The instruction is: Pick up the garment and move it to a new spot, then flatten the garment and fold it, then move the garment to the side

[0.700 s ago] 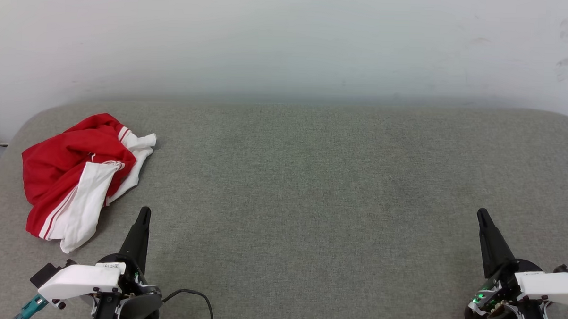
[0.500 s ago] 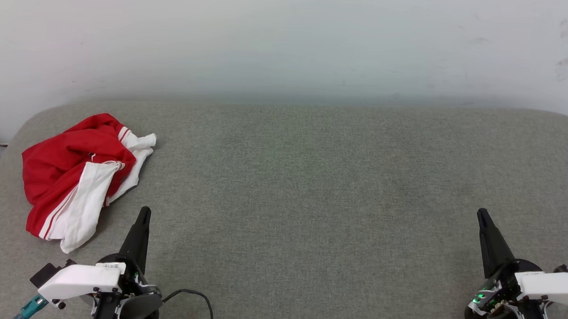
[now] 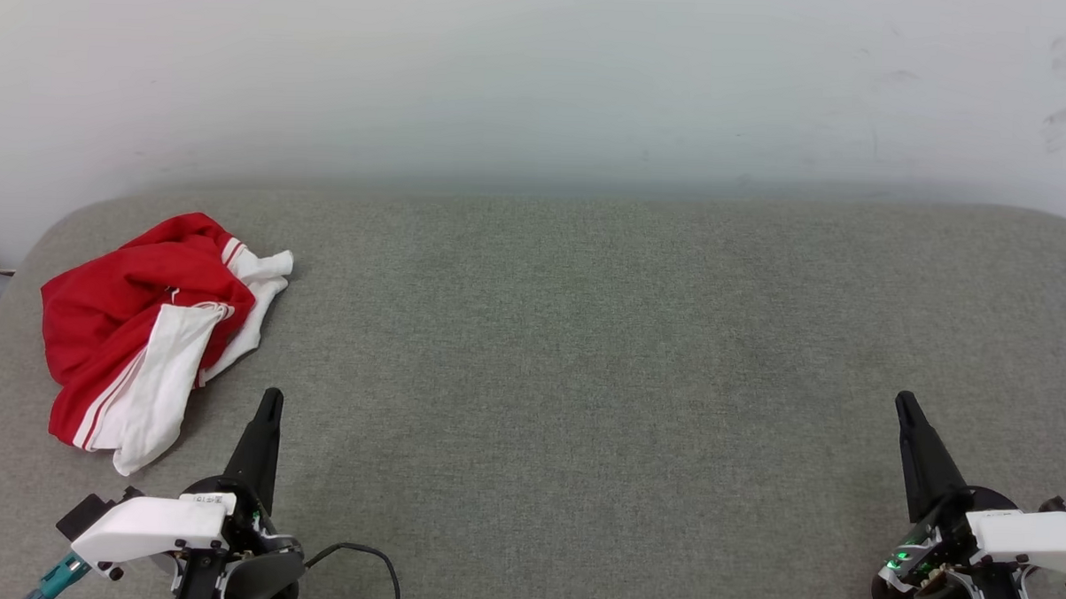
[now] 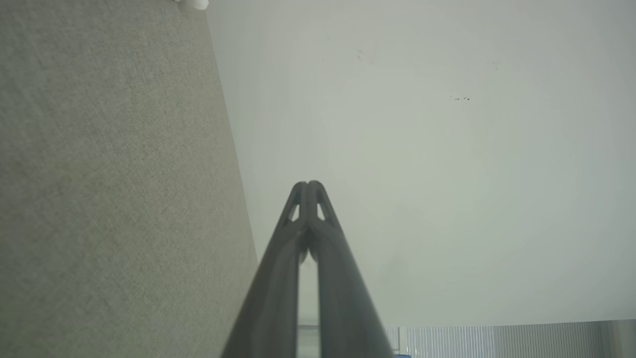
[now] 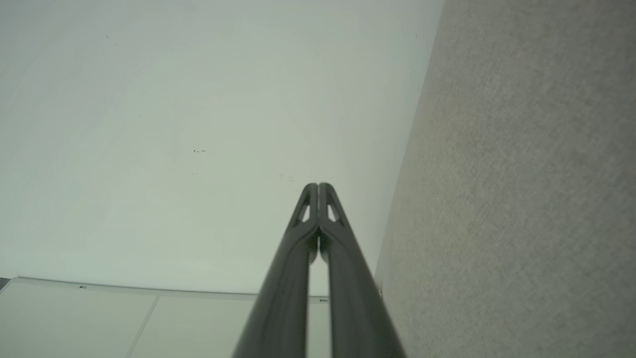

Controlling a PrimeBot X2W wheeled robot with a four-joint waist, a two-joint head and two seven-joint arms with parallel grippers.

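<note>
head view: garment (image 3: 116, 307) crumpled at the far left of the grey cushion (image 3: 583, 381), left gripper (image 3: 270, 398) near it, right gripper (image 3: 904, 401) well apart, both clenched empty; you risk pinching one loose sleeve layer, so the bundle drags or slips off the left edge.

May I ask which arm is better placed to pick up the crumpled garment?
Left. The left gripper sits close beside the garment, crumpled at the left end of the grey surface, while the right gripper is far across it. Both are shut, so the left would probably need opening first.
</note>
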